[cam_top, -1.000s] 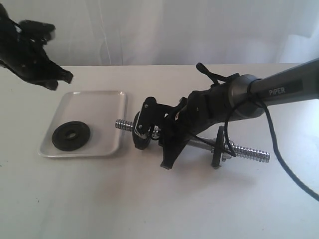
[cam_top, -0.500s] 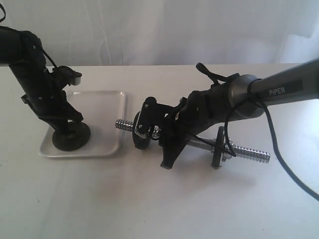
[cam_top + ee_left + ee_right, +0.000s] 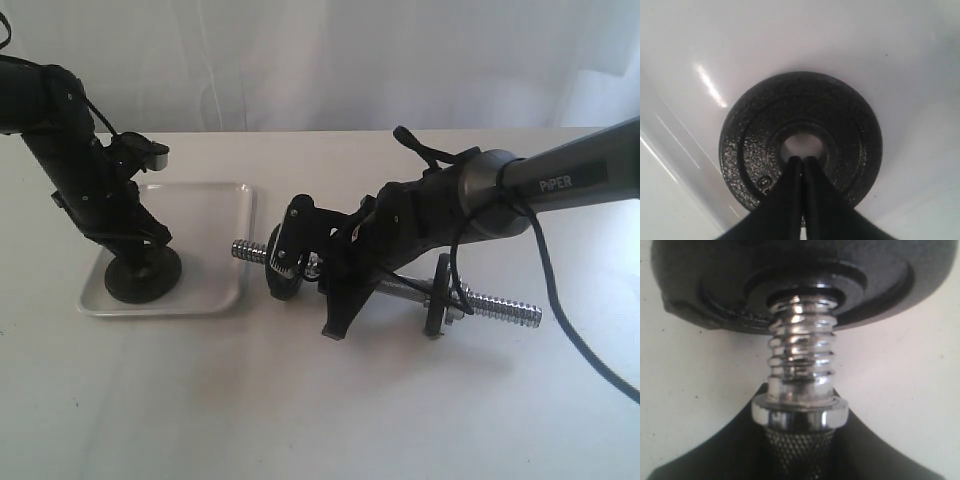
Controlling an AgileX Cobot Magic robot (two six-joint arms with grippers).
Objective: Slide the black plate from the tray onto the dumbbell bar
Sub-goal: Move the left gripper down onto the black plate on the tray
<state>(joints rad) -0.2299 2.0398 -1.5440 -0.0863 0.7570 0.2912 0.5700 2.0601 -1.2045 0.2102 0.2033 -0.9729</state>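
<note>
Left wrist view: left end effector [image 3: 802, 160] was closed over the black plate [image 3: 840, 115], apparently gripping nothing; opening astride its rim was advised.

On my left wrist feed the black plate [image 3: 800, 112] fills the middle of the frame, lying flat on the pale tray [image 3: 890, 55]. My left gripper [image 3: 802, 160] has its two fingers [image 3: 785, 200] pressed together with no gap, tips at the edge of the plate's centre hole [image 3: 802, 144]. Bright glare streaks cross the tray beside the plate.
</note>
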